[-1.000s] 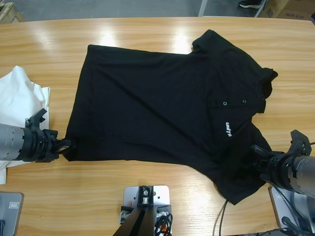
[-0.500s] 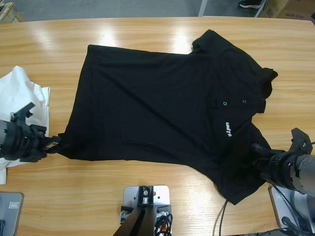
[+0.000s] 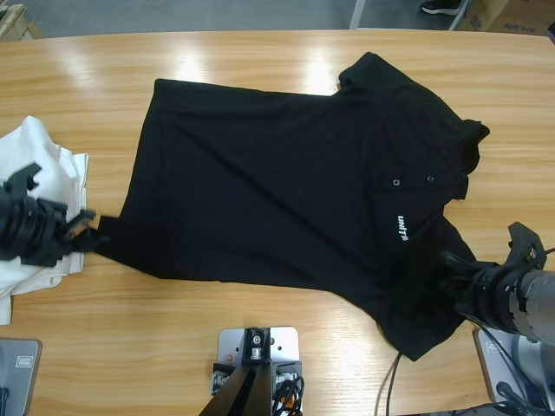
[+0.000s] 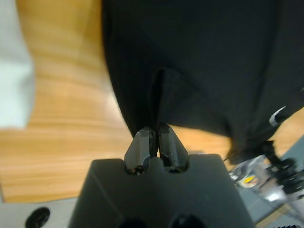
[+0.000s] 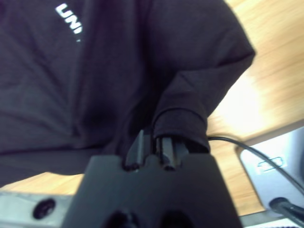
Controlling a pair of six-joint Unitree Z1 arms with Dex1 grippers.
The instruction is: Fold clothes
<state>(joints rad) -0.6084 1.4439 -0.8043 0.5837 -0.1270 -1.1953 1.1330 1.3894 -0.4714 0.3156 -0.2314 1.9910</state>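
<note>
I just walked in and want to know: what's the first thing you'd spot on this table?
A big black polo shirt lies spread across the middle of the wooden table, its small white logo near the right side. The left gripper pinches the shirt's bottom corner, and the right gripper pinches a sleeve. White clothes sit at the table's left edge.

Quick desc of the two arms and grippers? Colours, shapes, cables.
Left gripper: matte black, knobbly housing; in its wrist view two short, faceted dark-grey fingers rise from a blocky black body. Right gripper: same black build on a silver-grey cylindrical forearm. A thin black cable runs over the table edge below it. No markings visible on either.
</note>
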